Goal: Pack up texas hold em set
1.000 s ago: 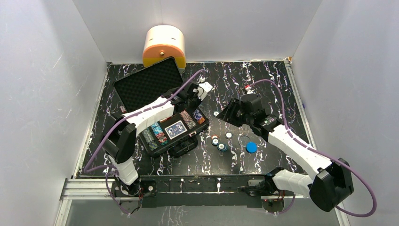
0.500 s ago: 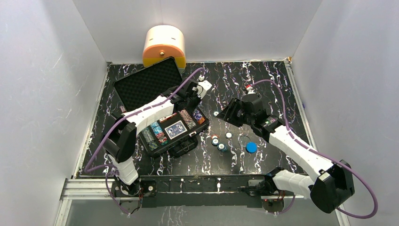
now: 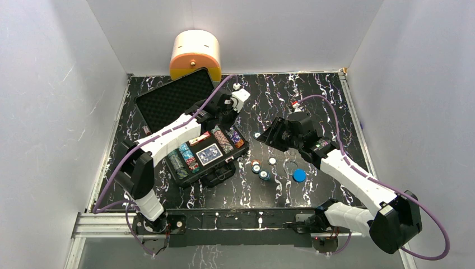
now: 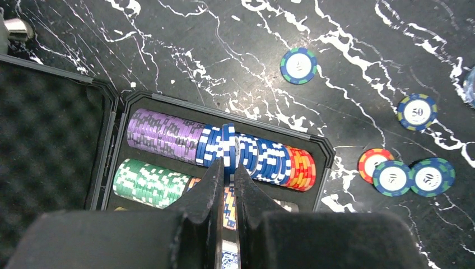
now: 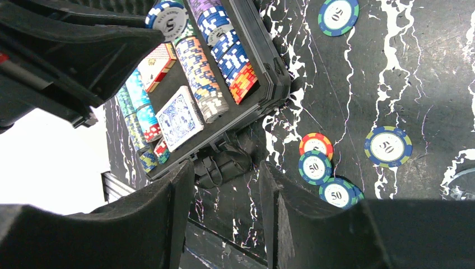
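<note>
The left arm (image 3: 168,134) is being stretched from its base diagonally across the open black hard briefcase (image 4: 224,115), with its wrist being angled down over the far chip rows. The left gripper (image 4: 227,168) is being held pressed together, and a blue-and-white poker chip (image 4: 228,143) is being pinched on edge between its tips, in line with the purple, blue and orange chip row (image 4: 168,134) in the tray. The right arm (image 3: 347,168) is being held folded at the elbow near the right corner, the forearm being reached up and left. The right gripper (image 5: 221,168) is being held spread and empty above the black marbled table (image 3: 313,95), just beside the case's front latch. Loose round poker chips (image 3: 260,171) and a flat blue disc (image 3: 299,175) are lying on the table between case and right arm. The foam-lined lid (image 3: 173,101) is lying open behind the tray.
</note>
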Tool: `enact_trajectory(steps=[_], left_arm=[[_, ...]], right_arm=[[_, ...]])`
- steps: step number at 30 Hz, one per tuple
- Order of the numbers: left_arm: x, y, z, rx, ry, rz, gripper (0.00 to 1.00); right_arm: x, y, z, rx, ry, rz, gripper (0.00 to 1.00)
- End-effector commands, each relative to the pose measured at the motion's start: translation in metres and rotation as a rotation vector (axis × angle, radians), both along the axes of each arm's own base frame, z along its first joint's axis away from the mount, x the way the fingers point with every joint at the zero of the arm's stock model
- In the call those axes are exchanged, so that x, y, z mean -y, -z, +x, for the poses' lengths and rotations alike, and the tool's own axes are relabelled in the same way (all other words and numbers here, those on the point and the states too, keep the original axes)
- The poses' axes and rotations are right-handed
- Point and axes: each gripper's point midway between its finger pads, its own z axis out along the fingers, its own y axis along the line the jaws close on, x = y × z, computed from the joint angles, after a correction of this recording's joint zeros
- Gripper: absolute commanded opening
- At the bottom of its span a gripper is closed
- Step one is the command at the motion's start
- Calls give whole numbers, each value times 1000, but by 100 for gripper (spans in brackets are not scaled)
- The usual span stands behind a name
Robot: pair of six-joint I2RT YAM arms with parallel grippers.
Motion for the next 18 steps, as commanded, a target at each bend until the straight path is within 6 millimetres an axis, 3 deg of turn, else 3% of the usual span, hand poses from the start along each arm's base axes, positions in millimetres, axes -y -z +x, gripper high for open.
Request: enact_trajectory(steps=[1,18], left_arm=[[1,-28,-5,27,9,-62,0],[-5,17,-4,-44,12,42,0]], right_arm=[[-7,-24,6,63,-15,50,55],[-4,-15,3,47,-2,46,55]])
